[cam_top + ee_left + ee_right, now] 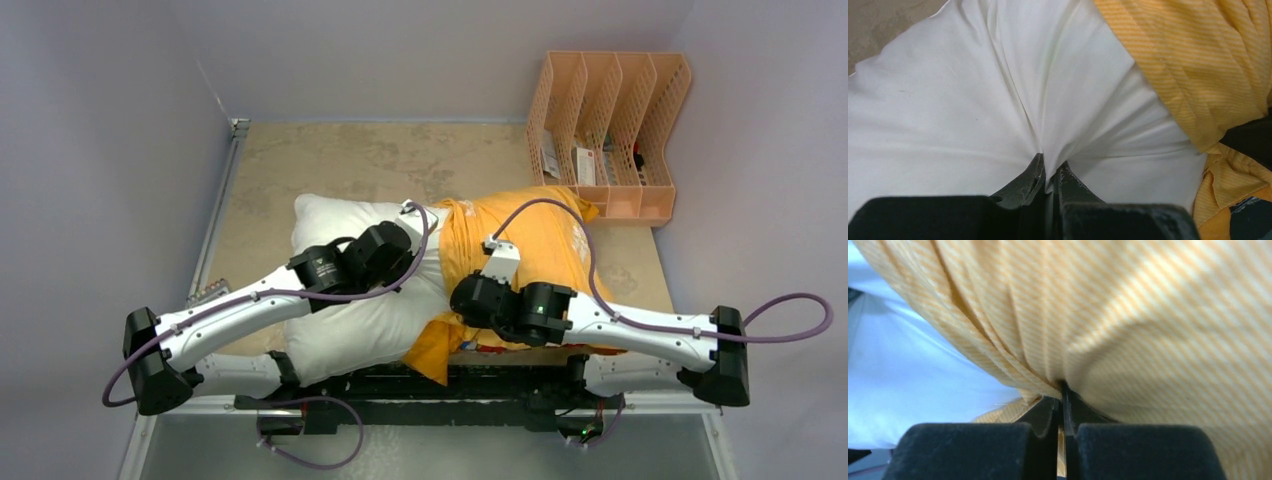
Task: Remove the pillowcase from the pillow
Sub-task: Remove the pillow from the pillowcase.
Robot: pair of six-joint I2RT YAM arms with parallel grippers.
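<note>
Covering only the right-hand part of the pillow (350,310), the pillowcase (520,245) sits gathered into thick orange-yellow folds, with fine stripes showing in the weave up close. One loose corner of it droops toward the near edge of the table (380,160), between my two arms. The pillow's left part is bare white and plump, lying across the middle of the table with one corner pointing to the far left.

My left gripper (1050,167) has its fingers pressed nearly together on a pinch of the white pillow fabric. Creases fan out from that pinch across the pillow, and the edge of the orange cover lies off to the right of it. My right gripper (1063,390) is likewise clamped narrow, with a fold of the pillowcase caught between its fingers. The striped cloth rises in pleats from the grip, and white pillow shows to the left below it.

From above, both my wrists meet over the bundle, the left on the bare pillow and the right on the covered side. A peach desk organiser (610,130) stands at the far right of the table, just beside the far end of the pillowcase, with a few small items in its slots.
</note>
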